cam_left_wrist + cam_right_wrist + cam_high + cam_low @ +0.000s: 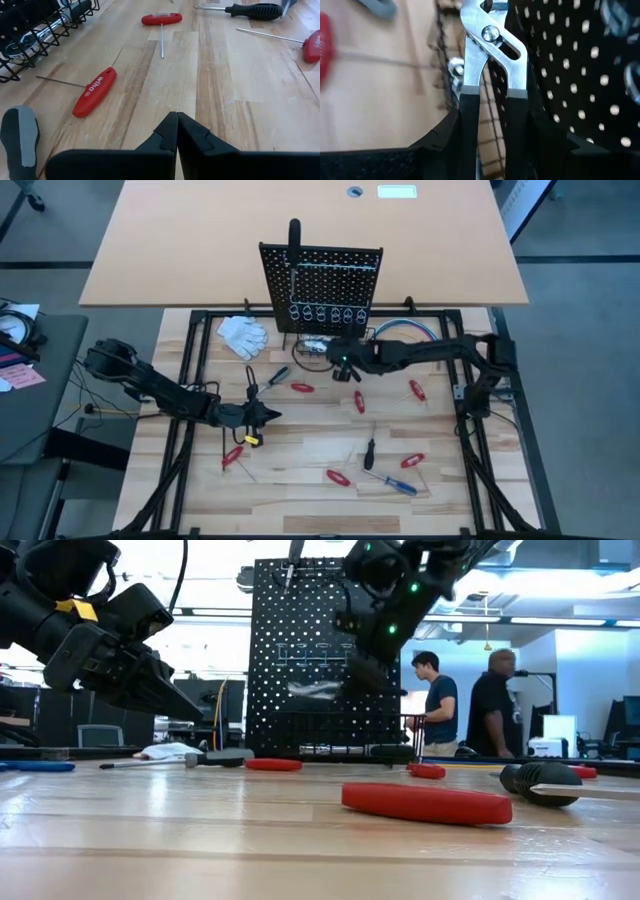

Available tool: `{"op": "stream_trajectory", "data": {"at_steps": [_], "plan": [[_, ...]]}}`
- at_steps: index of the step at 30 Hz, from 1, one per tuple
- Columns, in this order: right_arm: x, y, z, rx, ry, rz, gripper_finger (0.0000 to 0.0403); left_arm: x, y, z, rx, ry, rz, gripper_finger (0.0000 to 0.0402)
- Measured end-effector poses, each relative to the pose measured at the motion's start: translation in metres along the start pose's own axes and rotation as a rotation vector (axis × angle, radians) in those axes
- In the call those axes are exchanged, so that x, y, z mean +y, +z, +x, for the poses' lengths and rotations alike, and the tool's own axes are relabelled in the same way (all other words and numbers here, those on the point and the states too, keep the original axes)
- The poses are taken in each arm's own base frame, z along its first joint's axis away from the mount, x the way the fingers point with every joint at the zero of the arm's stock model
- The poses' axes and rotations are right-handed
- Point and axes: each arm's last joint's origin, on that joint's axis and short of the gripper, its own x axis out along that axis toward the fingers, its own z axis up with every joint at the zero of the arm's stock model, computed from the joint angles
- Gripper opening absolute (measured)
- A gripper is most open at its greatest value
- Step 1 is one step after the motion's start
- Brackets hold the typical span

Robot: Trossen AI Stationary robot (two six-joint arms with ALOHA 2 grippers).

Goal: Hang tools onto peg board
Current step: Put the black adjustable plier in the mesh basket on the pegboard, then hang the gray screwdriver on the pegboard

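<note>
The right gripper (492,135) has its jaws clamped on the black handles of a pair of pliers (487,55), whose steel head points away from the wrist toward the peg board (322,280). Held by the grips, the head and pivot stay free, which I judge leaves the working end clear to go into a ring or the basket. In the high view the right gripper (345,365) hovers just in front of the board's foot, near the row of silver rings (320,312) and above the wire basket (35,35); whether the pliers already touch anything there cannot be told. The left gripper (176,135) has its jaws pressed together, holding nothing, and hangs low over the wooden surface (300,455) in front of the board's left edge, apparently waiting. Ahead of it lie a red-handled tool (95,92) and a second red-handled tool (161,19) with thin shafts, flat on the wood, and a black-handled screwdriver (252,11) farther off. More red tools, a blue-handled screwdriver (403,487) and another black one are scattered across the near half of the surface, not yet hung. White gloves (243,334) lie beside the board's left corner, and coloured cables (405,330) curve at its right.
</note>
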Motion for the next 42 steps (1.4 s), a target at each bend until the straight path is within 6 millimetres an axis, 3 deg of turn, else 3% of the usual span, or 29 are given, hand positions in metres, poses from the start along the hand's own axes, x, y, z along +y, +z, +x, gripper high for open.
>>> {"op": "stream_trajectory", "data": {"at_steps": [6,13,22,27,35,42], "plan": [[-0.011,-0.005,0.006,0.030,-0.017,0.014,0.0179,0.000,0.000,0.000,0.001,0.000,0.000,0.0000],[-0.012,-0.005,0.007,0.029,-0.018,0.019,0.0245,0.000,0.000,0.000,0.001,0.001,0.000,0.0000],[-0.010,-0.004,0.006,0.025,-0.017,0.015,0.0227,0.000,-0.001,0.000,0.007,0.001,0.000,0.0000],[-0.005,0.003,-0.011,-0.018,-0.007,0.006,0.0210,0.001,-0.002,0.000,0.021,0.009,0.011,0.0000],[0.020,0.011,-0.058,-0.123,0.047,0.035,0.0186,0.004,-0.003,-0.004,0.071,0.067,0.037,0.0000],[0.062,-0.028,-0.051,-0.276,0.255,0.217,0.0168,0.010,0.006,-0.019,0.131,0.160,0.041,0.0000]]}}
